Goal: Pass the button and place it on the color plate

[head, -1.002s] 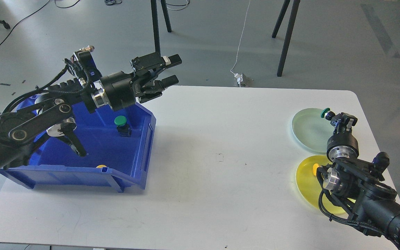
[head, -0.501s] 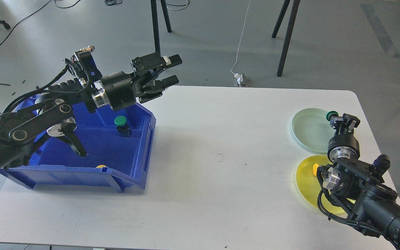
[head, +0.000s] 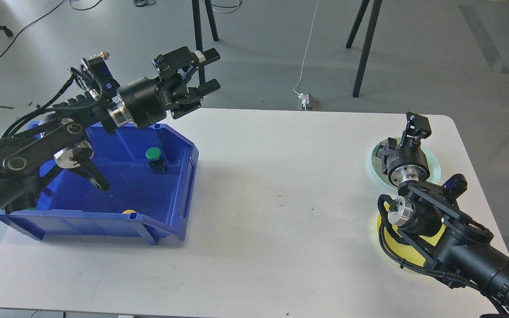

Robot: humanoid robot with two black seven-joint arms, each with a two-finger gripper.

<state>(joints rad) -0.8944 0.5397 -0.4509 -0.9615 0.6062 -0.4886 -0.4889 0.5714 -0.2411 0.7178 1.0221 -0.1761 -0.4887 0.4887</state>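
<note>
A green button on a dark base stands in the blue bin at the left. A yellow button peeks over the bin's front wall. My left gripper is open and empty, held above the bin's far right corner. My right gripper is raised over the pale green plate, its fingers spread wide open. No button shows in it or on that plate. The yellow plate lies nearer, mostly hidden under my right arm.
The white table has a rounded far right corner close behind the plates. Black stand legs and a white cable are on the floor beyond the table.
My right gripper swung left and rose over the pale green plate; the green button seen at its tip no longer shows. My left gripper lifted a little and shifted left.
</note>
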